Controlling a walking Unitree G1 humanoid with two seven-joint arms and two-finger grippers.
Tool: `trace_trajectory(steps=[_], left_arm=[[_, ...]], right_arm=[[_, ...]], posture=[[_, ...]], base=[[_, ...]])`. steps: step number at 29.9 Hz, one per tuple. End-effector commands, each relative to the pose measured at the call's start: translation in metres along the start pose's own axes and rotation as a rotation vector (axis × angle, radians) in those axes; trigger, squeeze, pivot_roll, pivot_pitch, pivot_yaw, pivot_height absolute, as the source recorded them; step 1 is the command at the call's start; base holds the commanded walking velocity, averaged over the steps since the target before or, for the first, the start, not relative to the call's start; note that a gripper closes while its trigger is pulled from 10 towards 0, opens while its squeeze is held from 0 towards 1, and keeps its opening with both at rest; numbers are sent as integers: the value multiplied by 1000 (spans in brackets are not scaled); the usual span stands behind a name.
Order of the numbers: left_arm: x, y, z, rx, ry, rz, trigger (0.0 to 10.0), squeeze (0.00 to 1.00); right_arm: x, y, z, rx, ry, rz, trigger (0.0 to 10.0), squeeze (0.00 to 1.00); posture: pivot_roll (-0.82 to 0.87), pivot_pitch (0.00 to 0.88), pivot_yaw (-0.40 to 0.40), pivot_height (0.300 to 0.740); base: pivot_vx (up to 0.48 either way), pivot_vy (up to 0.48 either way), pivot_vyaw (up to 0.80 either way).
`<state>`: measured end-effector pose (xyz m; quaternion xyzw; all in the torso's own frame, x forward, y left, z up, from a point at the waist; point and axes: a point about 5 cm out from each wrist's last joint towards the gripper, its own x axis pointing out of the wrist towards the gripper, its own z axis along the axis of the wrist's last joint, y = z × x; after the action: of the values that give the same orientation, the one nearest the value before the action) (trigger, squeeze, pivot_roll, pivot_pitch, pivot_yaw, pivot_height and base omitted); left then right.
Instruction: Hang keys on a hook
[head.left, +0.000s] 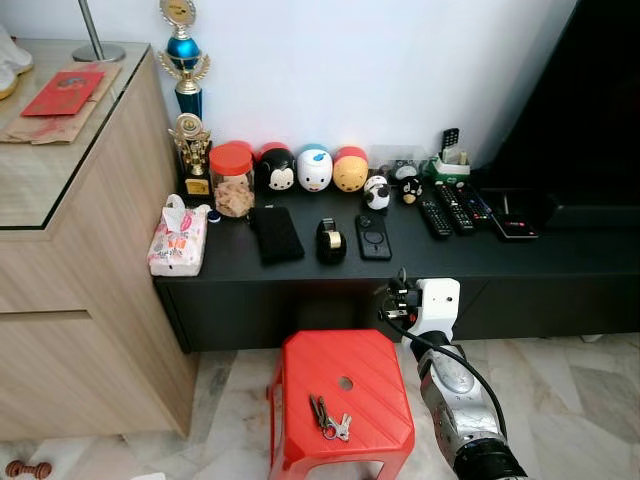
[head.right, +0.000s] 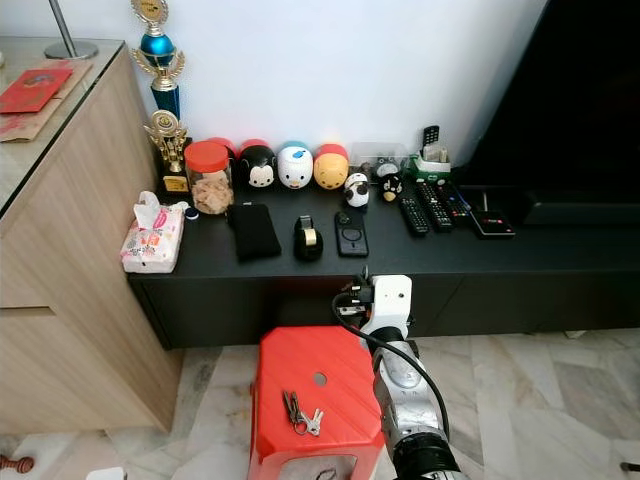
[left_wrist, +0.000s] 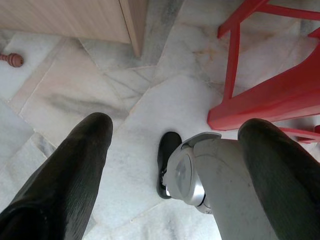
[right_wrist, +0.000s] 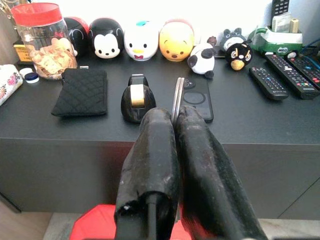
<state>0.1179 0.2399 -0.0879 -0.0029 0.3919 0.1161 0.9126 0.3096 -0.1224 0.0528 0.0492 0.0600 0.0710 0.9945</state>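
Note:
A bunch of keys (head.left: 331, 416) lies on the seat of a red plastic stool (head.left: 345, 352) in front of me. My right gripper (head.left: 400, 290) is raised past the stool's far right corner, close to the front edge of the black console (head.left: 560, 258). In the right wrist view its fingers (right_wrist: 155, 145) are pressed together, pinching a thin silver metal loop (right_wrist: 176, 97) seen edge-on; what it is I cannot tell. My left gripper (left_wrist: 177, 125) hangs low over the marble floor beside the stool's legs, fingers wide apart with nothing between them.
On the console stand a tape dispenser (head.left: 331, 241), a black pouch (head.left: 276, 233), a tissue pack (head.left: 178, 240), a cookie jar (head.left: 232, 180), round toys and several remotes (head.left: 450, 210). A wooden cabinet (head.left: 90, 290) is at the left. My own foot (left_wrist: 167, 162) is on the floor.

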Motion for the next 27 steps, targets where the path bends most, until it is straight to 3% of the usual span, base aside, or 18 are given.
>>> trace_trajectory(steps=[1,27], left_arm=[[-2,-3,-8,2,38,-11,10000,0],[5,-5,2,-5,52,-14,10000,0]], right_arm=[[1,-4,1,-6,2,-17,10000,0],[8,-1,4,16,0,-23,10000,0]], posture=[[47,0,-114,740],[62,0,-121,740]], base=[[-247,0,0],[-330,0,0]])
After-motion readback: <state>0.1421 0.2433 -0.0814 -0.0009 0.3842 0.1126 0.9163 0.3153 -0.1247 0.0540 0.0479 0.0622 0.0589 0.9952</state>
